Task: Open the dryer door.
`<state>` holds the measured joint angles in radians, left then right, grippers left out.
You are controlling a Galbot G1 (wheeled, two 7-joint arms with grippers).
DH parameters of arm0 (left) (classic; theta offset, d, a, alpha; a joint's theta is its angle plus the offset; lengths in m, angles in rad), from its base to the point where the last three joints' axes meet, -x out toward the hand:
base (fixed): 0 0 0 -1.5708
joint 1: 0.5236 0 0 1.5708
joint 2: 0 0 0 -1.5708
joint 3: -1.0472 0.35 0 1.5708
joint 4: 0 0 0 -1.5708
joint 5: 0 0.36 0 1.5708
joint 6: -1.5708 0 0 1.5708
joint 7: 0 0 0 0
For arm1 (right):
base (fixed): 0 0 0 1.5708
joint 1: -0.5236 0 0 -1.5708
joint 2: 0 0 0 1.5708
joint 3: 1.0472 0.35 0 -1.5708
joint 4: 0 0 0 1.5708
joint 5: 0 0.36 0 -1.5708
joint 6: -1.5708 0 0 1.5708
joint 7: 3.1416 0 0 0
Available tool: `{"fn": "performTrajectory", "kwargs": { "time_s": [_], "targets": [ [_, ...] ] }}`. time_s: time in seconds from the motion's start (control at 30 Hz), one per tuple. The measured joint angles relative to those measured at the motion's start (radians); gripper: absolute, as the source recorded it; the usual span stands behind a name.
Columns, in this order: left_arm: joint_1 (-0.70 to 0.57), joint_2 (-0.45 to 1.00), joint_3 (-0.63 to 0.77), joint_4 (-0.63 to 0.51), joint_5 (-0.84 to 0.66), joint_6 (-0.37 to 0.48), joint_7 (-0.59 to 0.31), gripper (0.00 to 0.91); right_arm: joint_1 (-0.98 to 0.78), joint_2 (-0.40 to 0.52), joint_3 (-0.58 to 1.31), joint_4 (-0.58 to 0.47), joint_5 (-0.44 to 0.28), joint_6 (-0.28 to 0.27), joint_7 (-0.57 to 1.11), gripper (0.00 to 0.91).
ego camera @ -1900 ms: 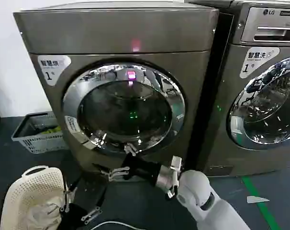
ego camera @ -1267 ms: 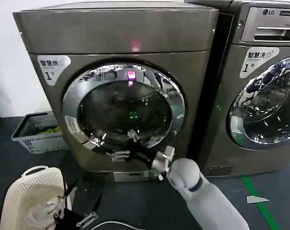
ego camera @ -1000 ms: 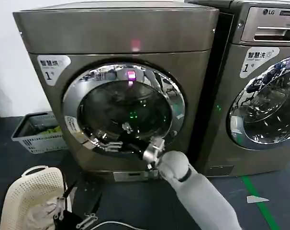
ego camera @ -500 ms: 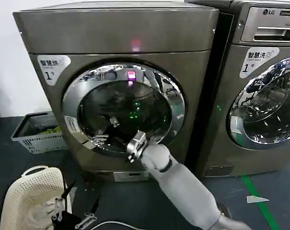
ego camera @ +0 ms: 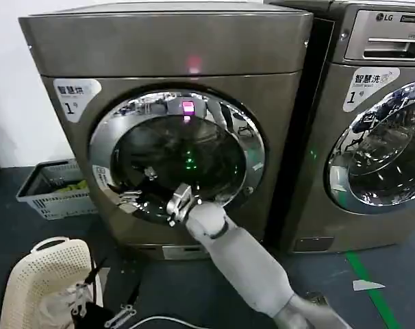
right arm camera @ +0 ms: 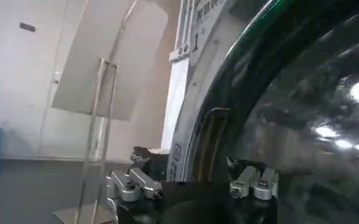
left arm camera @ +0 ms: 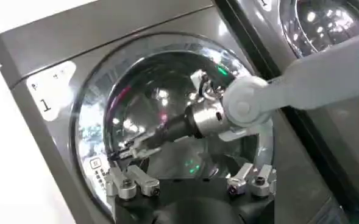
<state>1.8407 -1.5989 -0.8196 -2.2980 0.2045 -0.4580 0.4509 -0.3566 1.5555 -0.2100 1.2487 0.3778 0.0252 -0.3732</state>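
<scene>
On a dark floor, the right claw reaches open-fingered against the closed dryer door's chrome ring.

Reads "LG" on the right machine's panel; "1" on the white sticker of the left machine; "1" on the neighbour's sticker.

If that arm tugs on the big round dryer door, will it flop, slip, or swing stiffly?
The dryer door would probably swing stiffly as one piece: its thick chrome ring and dark glass look rigid and fairly heavy. The polished ring seems slippery, so the right gripper, open at the door's lower-left rim, may slide off. The door appears shut, so expect some resistance at first.
</scene>
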Motion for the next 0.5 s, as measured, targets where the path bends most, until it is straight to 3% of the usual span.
{"fn": "performTrajectory", "kwargs": {
  "time_s": [0.5],
  "targets": [
    [0.008, -0.006, -0.020, -0.003, -0.011, -0.010, -0.002, 0.907, 0.060, 0.054, -0.011, -0.124, 0.002, 0.037, -0.087, 0.907]
  ]
}}
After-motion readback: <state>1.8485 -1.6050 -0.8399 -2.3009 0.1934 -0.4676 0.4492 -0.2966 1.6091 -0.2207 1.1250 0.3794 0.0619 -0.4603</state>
